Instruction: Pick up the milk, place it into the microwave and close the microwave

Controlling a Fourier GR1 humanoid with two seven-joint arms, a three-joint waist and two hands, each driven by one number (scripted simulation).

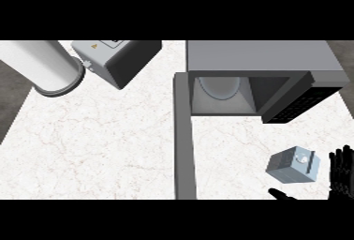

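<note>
The milk stands on the counter in front of the open microwave, right beside the right hand, whose fingers are spread and hold nothing. It should wrap the carton squarely before lifting toward the cavity.

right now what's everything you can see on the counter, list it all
counter: one, white marbled, fills most of the view
microwave: one, grey, upper right, cavity open
microwave door: one, grey, swung open, runs down the centre
milk: one carton, pale blue-grey, lower right, in front of the microwave
toaster-like appliance: one, grey and dark, upper centre-left
cylinder: one, white, upper left
right hand: one, black, right edge beside the milk, fingers straight
left hand: not in view
</note>
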